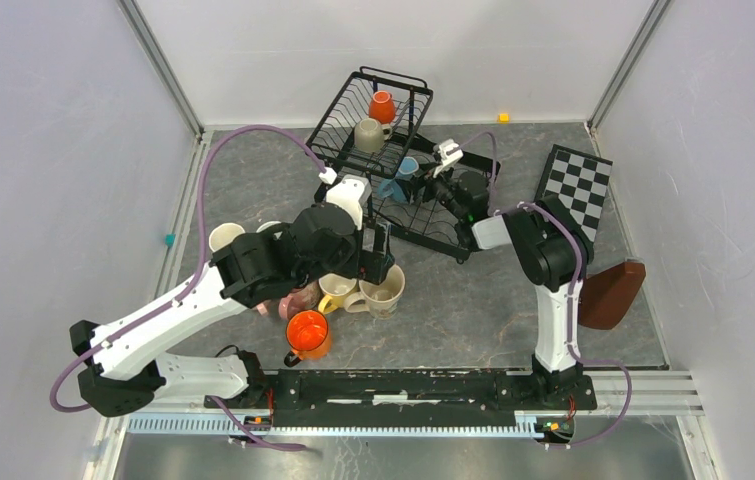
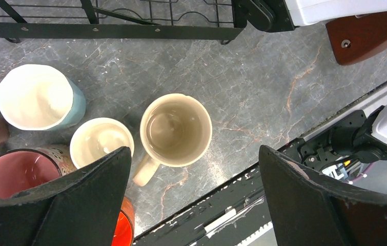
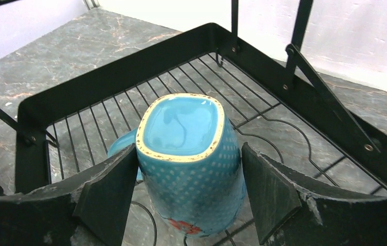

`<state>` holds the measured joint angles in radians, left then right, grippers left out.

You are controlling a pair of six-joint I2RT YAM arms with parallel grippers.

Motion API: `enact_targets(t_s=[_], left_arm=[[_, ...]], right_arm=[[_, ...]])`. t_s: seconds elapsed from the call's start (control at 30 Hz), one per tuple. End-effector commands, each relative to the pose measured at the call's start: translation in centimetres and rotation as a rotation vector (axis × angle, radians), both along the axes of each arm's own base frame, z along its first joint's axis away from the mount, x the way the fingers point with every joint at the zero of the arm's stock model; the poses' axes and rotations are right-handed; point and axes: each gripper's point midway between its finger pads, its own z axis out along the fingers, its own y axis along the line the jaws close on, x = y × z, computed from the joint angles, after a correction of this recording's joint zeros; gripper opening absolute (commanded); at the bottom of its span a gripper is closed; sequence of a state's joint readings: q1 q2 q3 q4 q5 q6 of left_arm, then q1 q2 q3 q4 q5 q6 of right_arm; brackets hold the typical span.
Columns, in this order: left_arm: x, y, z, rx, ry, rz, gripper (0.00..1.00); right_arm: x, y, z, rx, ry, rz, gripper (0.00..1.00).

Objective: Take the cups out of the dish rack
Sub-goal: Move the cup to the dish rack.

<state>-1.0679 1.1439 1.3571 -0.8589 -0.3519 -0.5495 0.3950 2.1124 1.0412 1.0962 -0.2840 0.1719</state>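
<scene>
The black wire dish rack [image 1: 345, 108] stands at the back middle. Its upper basket holds an orange cup [image 1: 382, 105] and a beige cup [image 1: 370, 135]. On the lower tray [image 3: 129, 66] a blue dotted cup [image 3: 191, 154] stands upside down, and my right gripper [image 3: 188, 156] is shut on its sides. My left gripper [image 2: 194, 200] hangs open and holds nothing above cups grouped on the table: a beige one [image 2: 176, 130], a cream one [image 2: 101, 141], a light blue one [image 2: 35, 97], a pink one [image 2: 17, 171] and an orange one [image 1: 307, 333].
A checkered board [image 1: 575, 190] leans at the right, with a brown object [image 1: 611, 293] below it. A white cup [image 1: 225, 237] stands by the left arm. The black rail [image 1: 403, 385] runs along the near edge.
</scene>
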Motion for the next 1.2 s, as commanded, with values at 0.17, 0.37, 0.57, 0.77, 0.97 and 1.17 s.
enact_targets(t_s=[0.17,0.37,0.57,0.77,0.97,1.17], left_arm=[[-0.1,-0.6,0.9,-0.064,-0.019,-0.018,1.0],[-0.1,-0.8,0.7,-0.07,-0.014,-0.027,1.0],[-0.2,-0.9,0.6,-0.074,-0.011,-0.032,1.0],[-0.3,-0.7,0.6,-0.08,-0.015,-0.031,1.0],[-0.3,-0.7,0.8,-0.092,-0.019,-0.032,1.0],[-0.5,-0.8,0.9,-0.111,-0.017,-0.039,1.0]], right_arm=[[-0.8,-3.0,2.7,-0.057,-0.089,-0.077,0.79],[-1.6,-4.3,2.5,-0.093,-0.086,-0.094,0.79],[-1.7,-4.7,2.2,-0.104,-0.063,-0.092,0.82],[-1.2,-4.5,3.2,-0.049,0.018,-0.108,0.89],[-1.1,-4.2,4.2,0.05,0.105,-0.182,0.98],[-0.1,-3.5,3.6,0.079,0.203,-0.33,0.98]])
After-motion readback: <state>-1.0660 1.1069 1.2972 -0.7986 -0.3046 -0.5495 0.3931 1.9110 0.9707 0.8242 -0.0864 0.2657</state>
